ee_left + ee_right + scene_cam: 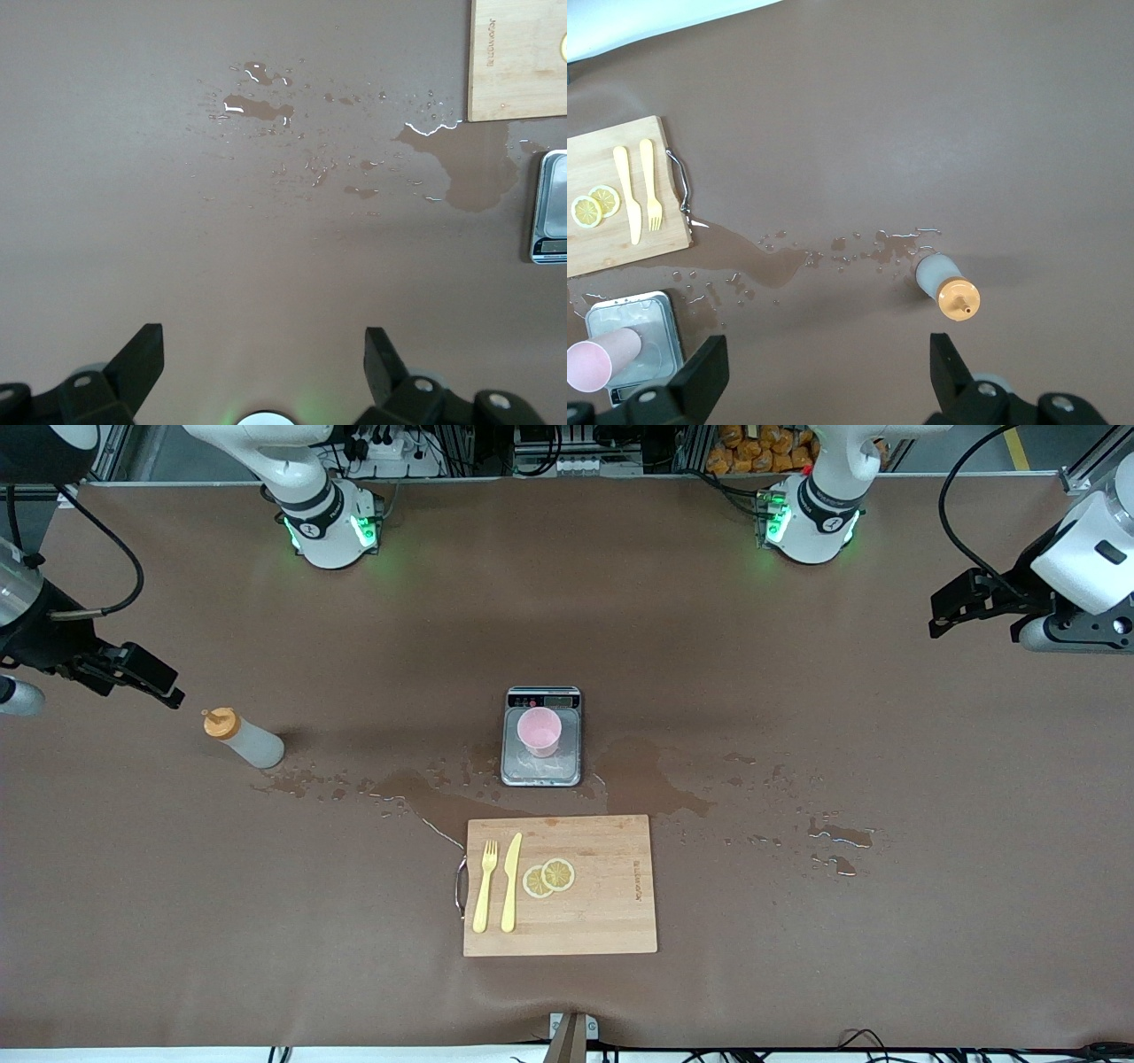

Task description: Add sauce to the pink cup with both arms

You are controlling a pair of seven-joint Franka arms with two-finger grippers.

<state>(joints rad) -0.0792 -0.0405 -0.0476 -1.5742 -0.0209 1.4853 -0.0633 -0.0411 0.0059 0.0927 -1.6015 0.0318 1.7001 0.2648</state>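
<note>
The sauce bottle, whitish with an orange nozzle cap, stands on the table toward the right arm's end; it also shows in the right wrist view. The pink cup stands on the steel scale at the table's middle, and shows at the edge of the right wrist view. My right gripper is open and empty, up over the table beside the bottle and apart from it. My left gripper is open and empty, up over the left arm's end of the table.
A wooden cutting board lies nearer the front camera than the scale, with a yellow fork, a yellow knife and lemon slices on it. Spilled liquid spreads between bottle, scale and board, and more puddles lie toward the left arm's end.
</note>
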